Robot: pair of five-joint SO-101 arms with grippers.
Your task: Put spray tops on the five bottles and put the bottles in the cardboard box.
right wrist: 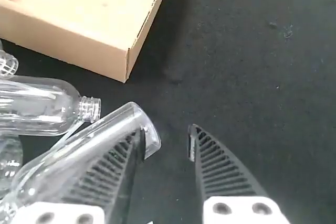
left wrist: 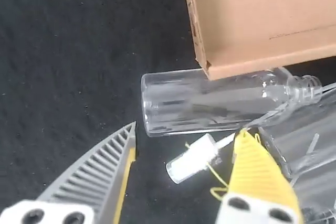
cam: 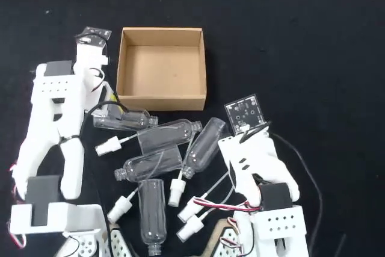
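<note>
Several clear bottles without tops lie in a heap in front of the cardboard box (cam: 162, 67), among them a bottle (cam: 123, 120) at the box's front left corner and a bottle (cam: 204, 144) farther right. White spray tops (cam: 109, 145) with thin tubes lie around them. My left gripper (left wrist: 186, 137) hangs open above the corner bottle (left wrist: 210, 103), with a spray top (left wrist: 194, 158) seen between its grey and yellow fingers. My right gripper (right wrist: 167, 132) is open beside the base of a tilted bottle (right wrist: 94, 150); one black finger shows through the plastic.
The box (right wrist: 79, 30) is open on top and holds nothing. More spray tops (cam: 192, 209) lie near the right arm's base (cam: 274, 221). The black tabletop (cam: 313, 58) is bare to the right and behind the box.
</note>
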